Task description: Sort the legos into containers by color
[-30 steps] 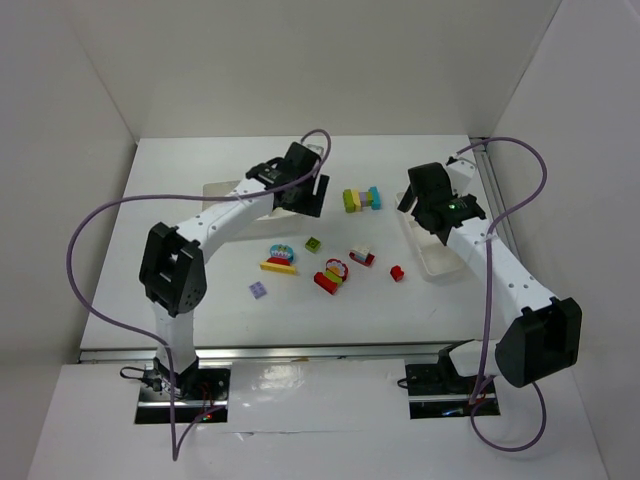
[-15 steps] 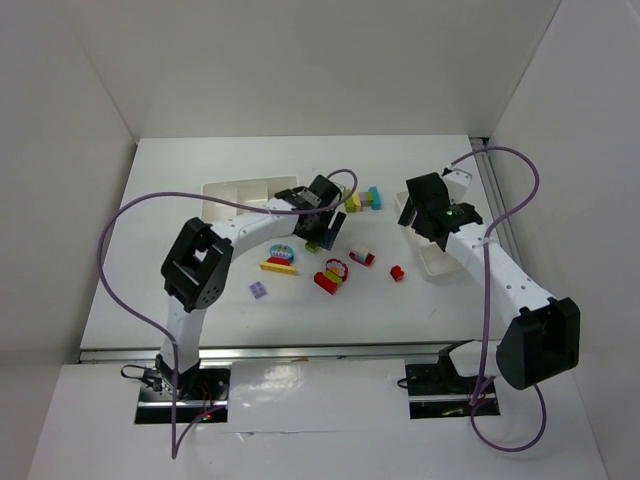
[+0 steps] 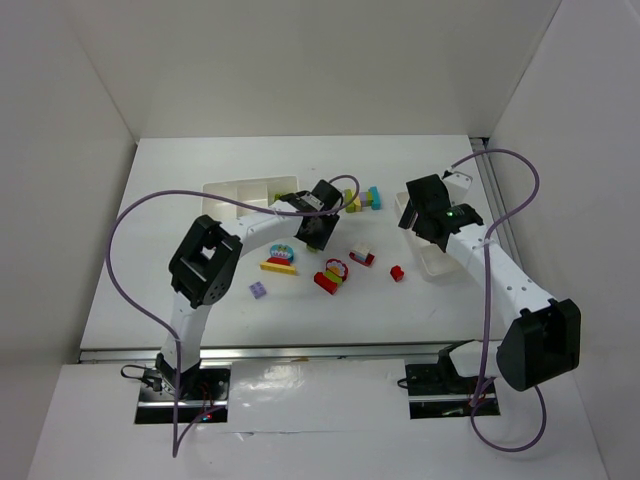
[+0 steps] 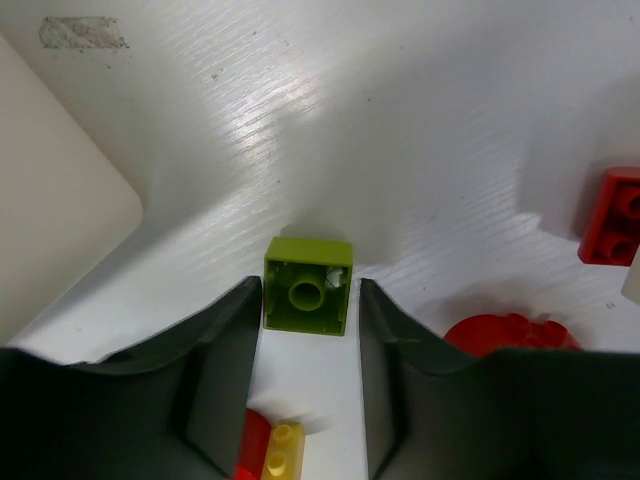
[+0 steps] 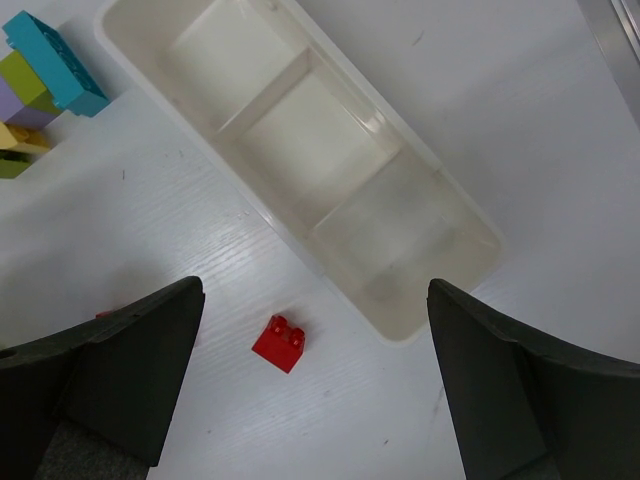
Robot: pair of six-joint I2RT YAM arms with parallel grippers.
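Observation:
A lime green lego [image 4: 308, 298] lies studs-down on the table, right at the tips of my left gripper [image 4: 311, 300]. The jaws are part open around it, one finger off each side. From above, the left gripper [image 3: 318, 232] hides this brick. My right gripper [image 5: 315, 290] hangs open over the narrow white container, well above it, with a small red lego nearby. The wide container [image 3: 240, 190] lies behind the left arm.
Loose legos lie mid-table: a yellow-and-cyan piece [image 3: 280, 258], a purple plate [image 3: 259, 290], a red, lime and yellow cluster [image 3: 333, 275], a red-and-white piece [image 3: 362, 257]. A multicoloured row [image 3: 362, 198] sits further back. A red piece [image 4: 510, 330] lies beside my left gripper's right finger.
My left arm swung from the wide container to the lime green lego, dropped over it, and its jaws narrowed around it. The right gripper barely shifted.

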